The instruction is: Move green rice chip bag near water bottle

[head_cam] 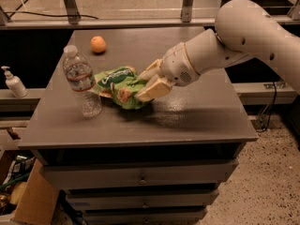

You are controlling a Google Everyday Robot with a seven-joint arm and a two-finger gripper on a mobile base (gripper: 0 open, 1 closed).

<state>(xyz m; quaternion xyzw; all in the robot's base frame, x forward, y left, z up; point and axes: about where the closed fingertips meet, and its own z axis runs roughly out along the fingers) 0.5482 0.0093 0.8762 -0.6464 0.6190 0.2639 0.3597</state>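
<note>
Gripper (145, 84) clamps green rice chip bag (118, 86) beside water bottle (83, 82).

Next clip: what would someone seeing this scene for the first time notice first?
The big white arm reaches in from the right, its claw gripping the right end of the bright green bag mid-table. Just left of the bag stands the clear bottle. An orange sits alone toward the far edge of the table.
</note>
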